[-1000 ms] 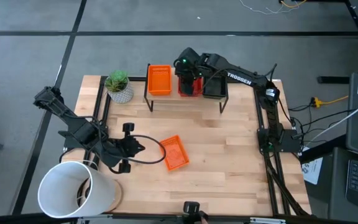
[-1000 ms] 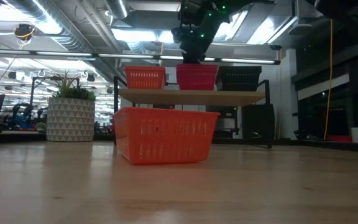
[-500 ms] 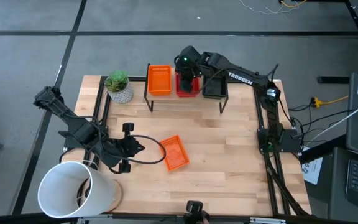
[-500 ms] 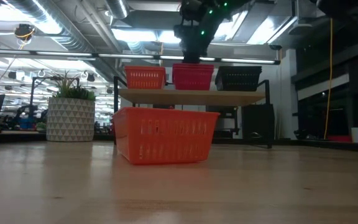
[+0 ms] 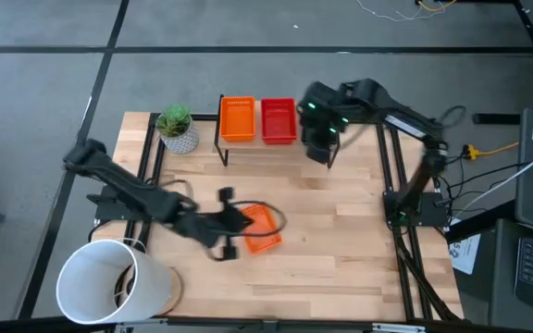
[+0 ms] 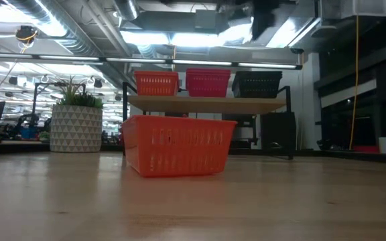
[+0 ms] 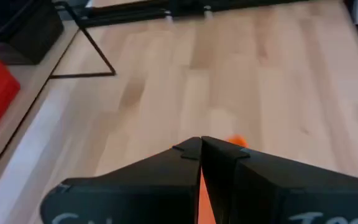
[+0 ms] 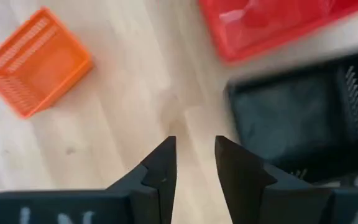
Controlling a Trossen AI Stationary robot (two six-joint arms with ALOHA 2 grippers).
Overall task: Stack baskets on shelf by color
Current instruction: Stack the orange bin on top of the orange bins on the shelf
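Although three colour groups already stand on the shelf, one basket remains loose on the tabletop [image 5: 340,231], so the sorting is judged incomplete. The white bucket [image 5: 109,282] sits at the near left corner of the tabletop, with the potted plant [image 5: 177,128] at the far left, beside the shelf. The shelf [image 5: 276,148] stands along the far edge and carries, left to right in the high view, an orange basket [image 5: 237,119], a red basket [image 5: 278,121] and a black basket [image 6: 258,84], all resting squarely on the plank.

The left arm [image 5: 128,190] reaches across the tabletop, and the left gripper [image 5: 229,225] hangs above the left side of the loose orange basket [image 5: 265,227]. That basket rests mid-tabletop, well apart from the shelf, open side up, its long axis running diagonally from far left towards near right. The left wrist view shows the left fingers [image 7: 188,151] pressed together with nothing between them, orange showing just beyond their tips. The left arm is plainly the nearer; the basket lies directly ahead of its fingers.

The right gripper [image 8: 194,162] hangs above the shelf's black-basket end, fingers [image 8: 163,165] narrowly parted and empty.

Judgement: the coming grasp turns on parting the left fingers over the basket's near wall.
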